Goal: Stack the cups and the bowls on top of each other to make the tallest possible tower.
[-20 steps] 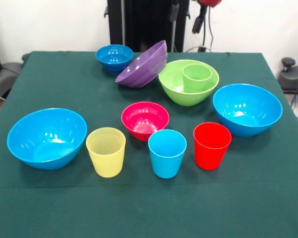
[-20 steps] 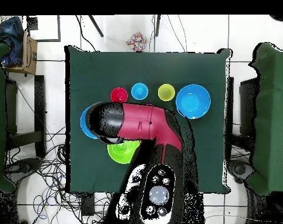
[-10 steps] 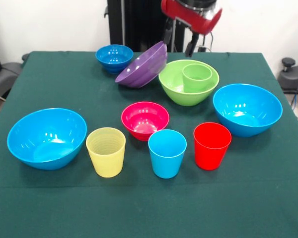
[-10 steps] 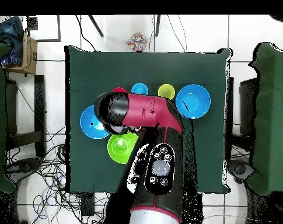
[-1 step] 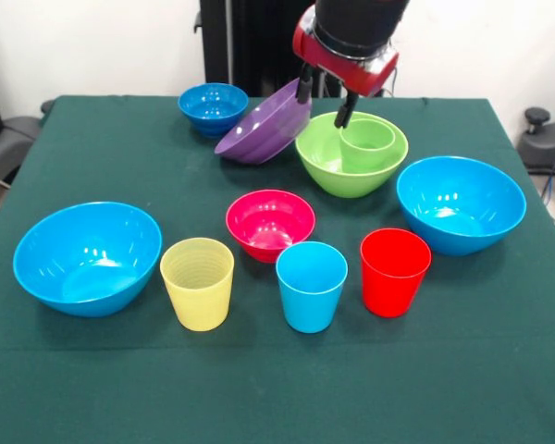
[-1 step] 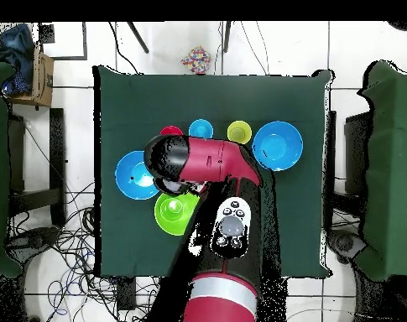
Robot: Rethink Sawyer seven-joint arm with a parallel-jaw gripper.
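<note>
Lime-green plastic is all you have for a tower so far: the big green bowl (image 5: 351,154) toward the table's (image 5: 92,388) far edge holds only the green cup (image 5: 367,143), and the gripper (image 5: 324,102) hovers at that bowl's rim with its fingers spread and empty. Everything else is yet to be stacked, by my reading: glossy, smooth pieces, with the purple bowl (image 5: 266,122) tilted on its side near the far edge, two large blue bowls (image 5: 88,256) at the side edges, and the ribbed yellow cup (image 5: 198,282), blue cup (image 5: 311,285) and red cup (image 5: 394,271) lined along the near edge.
</note>
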